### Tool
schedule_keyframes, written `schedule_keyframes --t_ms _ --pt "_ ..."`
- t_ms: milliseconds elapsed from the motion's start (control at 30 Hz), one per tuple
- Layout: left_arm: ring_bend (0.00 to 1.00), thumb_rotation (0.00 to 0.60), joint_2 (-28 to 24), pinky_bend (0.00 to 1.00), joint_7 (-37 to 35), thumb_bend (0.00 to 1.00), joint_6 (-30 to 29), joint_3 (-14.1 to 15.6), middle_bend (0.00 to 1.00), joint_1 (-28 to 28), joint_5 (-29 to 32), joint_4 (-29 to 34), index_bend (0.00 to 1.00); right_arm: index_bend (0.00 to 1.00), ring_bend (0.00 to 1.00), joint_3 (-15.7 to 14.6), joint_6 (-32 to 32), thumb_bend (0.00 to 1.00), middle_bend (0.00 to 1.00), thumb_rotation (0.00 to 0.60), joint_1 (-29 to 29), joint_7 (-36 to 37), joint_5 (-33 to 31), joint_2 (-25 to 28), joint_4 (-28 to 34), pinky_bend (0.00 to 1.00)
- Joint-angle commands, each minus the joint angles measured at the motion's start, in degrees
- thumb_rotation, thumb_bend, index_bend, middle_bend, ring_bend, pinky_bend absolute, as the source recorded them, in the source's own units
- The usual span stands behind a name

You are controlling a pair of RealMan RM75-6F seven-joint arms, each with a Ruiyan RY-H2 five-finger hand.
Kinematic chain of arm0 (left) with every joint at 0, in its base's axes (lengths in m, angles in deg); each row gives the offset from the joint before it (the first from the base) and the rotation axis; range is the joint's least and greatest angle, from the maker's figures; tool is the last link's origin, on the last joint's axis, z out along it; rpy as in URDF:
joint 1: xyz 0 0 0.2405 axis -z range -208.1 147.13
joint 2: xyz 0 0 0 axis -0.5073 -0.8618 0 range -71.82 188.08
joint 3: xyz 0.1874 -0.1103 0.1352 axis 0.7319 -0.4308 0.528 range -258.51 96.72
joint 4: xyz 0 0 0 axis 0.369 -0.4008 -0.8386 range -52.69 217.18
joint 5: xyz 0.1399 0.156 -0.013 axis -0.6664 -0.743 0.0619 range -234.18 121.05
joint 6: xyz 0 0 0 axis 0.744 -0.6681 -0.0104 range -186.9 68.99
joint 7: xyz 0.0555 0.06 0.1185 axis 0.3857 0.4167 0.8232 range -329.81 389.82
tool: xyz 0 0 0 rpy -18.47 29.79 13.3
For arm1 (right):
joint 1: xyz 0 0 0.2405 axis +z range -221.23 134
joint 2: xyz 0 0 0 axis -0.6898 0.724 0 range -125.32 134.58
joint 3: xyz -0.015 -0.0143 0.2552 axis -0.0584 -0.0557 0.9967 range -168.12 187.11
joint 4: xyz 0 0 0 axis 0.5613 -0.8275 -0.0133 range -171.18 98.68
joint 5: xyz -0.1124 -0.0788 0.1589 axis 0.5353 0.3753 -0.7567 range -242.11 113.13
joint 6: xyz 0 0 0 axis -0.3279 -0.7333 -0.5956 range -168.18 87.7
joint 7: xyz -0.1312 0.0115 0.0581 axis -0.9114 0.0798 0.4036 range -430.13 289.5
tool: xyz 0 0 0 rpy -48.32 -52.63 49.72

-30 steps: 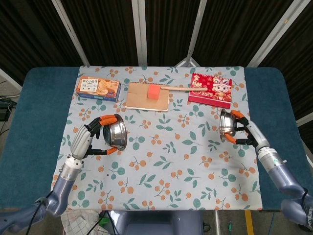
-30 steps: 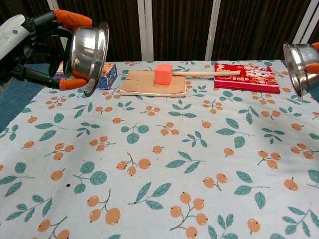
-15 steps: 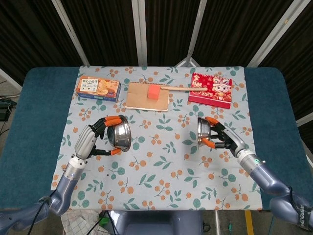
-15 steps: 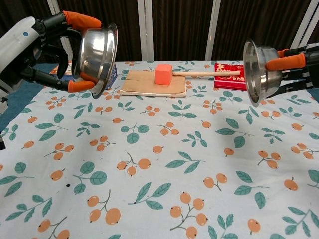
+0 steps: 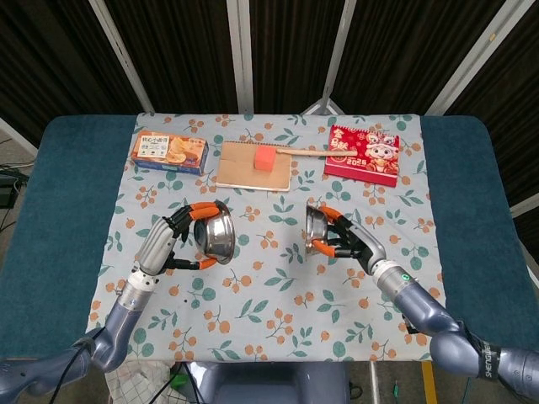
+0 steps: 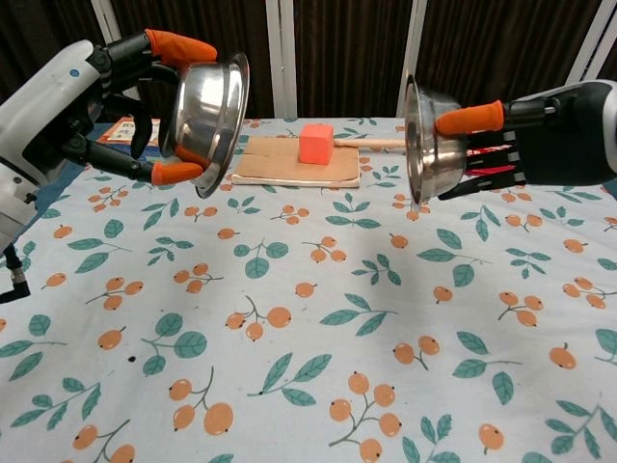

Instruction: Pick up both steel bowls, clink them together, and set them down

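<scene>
Both bowls aloft over the middle of the surface [image 5: 438,278], rims facing, not yet touching. Left hand [image 5: 165,244] wrapped around left steel bowl [image 5: 216,237], orange fingertips [image 6: 181,45] hooked over the top of the rim and another under it; bowl tipped on edge, mouth turned toward the centre. Right hand [image 5: 349,242] clamped on right steel bowl [image 6: 429,143] the same way, one fingertip across the outer wall in chest view, mouth toward the left bowl. Clear gap between the two rims in both views. For a clean clink, judged best: close the remaining gap slowly, match heights so rim meets rim rather than rim slipping inside the other bowl, keep grips firm against the jolt, stop on first contact. Then lower each bowl base-down onto a bare patch of cloth, short of the far edge where the cardboard sheet [image 5: 244,172] with red block [image 5: 265,158], snack box [image 5: 171,151] and red booklet [image 5: 364,154] lie. Against the frame a second earlier: right bowl moved in from near the right edge to just right of centre; left bowl shifted slightly inward; gap much narrowed.
</scene>
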Motion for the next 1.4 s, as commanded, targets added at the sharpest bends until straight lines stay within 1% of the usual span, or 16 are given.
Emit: schedule_keyframes --t_ms 33,167,333,600,767,1000,1400 --pt "0.53 0.6 0.2 0.71 0.3 0.29 0.1 0.2 0.68 0.1 -0.1 0.0 0.57 0.8 0.69 0.6 -2.0 0.46 0.82 0.6 2.0 -2.2 -3.9 -0.7 1.7 0.53" --pt "0.53 0.6 0.7 0.71 0.8 0.29 0.3 0.3 0.68 0.4 -0.1 -0.3 0.57 0.8 0.69 1.7 -2.0 0.46 0.82 0.6 3.6 -2.7 -9.5 -0.7 3.3 0.53" --pt "0.53 0.6 1.1 0.71 1.4 0.29 0.2 0.3 0.68 0.8 -0.3 -0.3 0.57 0.8 0.69 2.2 -2.6 0.46 0.82 0.6 5.4 -4.1 -13.6 -0.9 5.2 0.53" --pt "0.53 0.6 1.5 0.71 2.2 0.29 0.0 0.0 0.68 1.5 -0.6 0.2 0.57 0.8 0.69 1.8 -6.5 0.46 0.82 0.6 8.3 -8.2 -19.6 -3.0 8.6 0.53" --pt "0.53 0.6 2.2 0.71 2.8 0.29 0.3 0.1 0.68 2.3 -1.1 0.6 0.57 0.8 0.69 2.0 -10.1 0.46 0.82 0.6 9.6 -10.6 -21.7 -5.2 10.3 0.53" --pt "0.53 0.6 2.8 0.71 2.9 0.29 0.8 0.3 0.68 2.8 -1.0 0.7 0.57 0.8 0.69 2.8 -13.0 0.46 0.82 0.6 10.3 -13.0 -23.7 -6.8 12.0 0.53" --pt "0.53 0.6 3.5 0.71 3.6 0.29 0.6 0.5 0.68 3.1 -1.2 0.7 0.57 0.8 0.69 5.1 -13.6 0.47 0.82 0.6 9.4 -14.2 -25.1 -6.5 14.4 0.53"
